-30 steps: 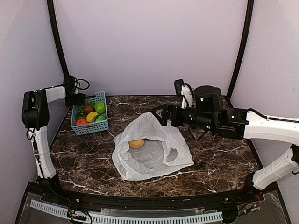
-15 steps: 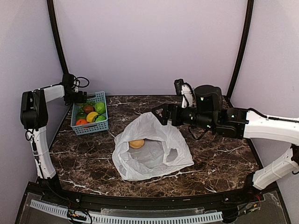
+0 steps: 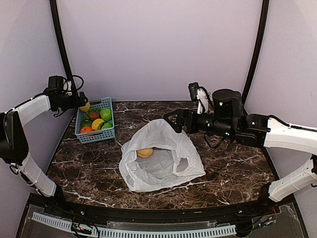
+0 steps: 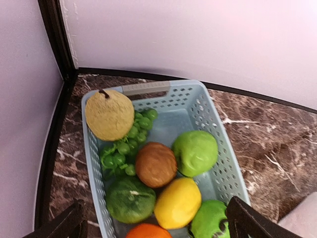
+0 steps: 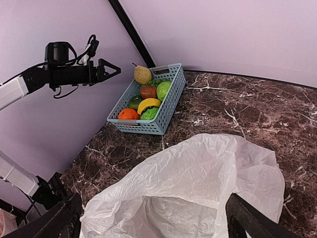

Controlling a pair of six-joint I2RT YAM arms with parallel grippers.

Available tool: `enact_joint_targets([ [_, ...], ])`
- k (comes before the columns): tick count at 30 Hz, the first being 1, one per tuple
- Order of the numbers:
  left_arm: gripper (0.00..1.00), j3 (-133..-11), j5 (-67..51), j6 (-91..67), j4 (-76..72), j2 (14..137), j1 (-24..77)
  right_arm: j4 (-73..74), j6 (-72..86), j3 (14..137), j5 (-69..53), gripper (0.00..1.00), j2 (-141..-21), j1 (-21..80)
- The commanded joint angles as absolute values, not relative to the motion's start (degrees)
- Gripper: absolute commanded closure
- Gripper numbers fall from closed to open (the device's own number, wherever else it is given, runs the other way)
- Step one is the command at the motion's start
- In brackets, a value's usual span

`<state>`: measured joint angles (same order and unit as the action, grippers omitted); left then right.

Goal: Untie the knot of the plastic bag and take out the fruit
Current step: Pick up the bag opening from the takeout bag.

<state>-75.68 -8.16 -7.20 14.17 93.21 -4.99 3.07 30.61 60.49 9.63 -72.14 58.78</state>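
While my left gripper [image 5: 109, 70] hangs open above the blue lattice basket [image 4: 210, 116], my right gripper [image 3: 172, 120] gapes empty over the crinkly white plastic bag [image 3: 163, 173], lying open-mouthed on the marble table [image 3: 237, 168] with one brownish-orange round fruit [image 3: 145, 152] inside.
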Motion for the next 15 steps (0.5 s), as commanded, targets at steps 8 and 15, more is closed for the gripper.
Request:
enact_joint_targets([
  [8,0.04,-58.1,-24.1,-19.9,19.4,68.3,15.3,6.2,28.6,59.5,2.2,0.05,-72.9,58.1],
  [15,0.03,-54.1,-32.7,-24.5,17.5,64.8,24.8,4.0,32.0,57.1,-1.3,0.10,-75.1,58.7],
])
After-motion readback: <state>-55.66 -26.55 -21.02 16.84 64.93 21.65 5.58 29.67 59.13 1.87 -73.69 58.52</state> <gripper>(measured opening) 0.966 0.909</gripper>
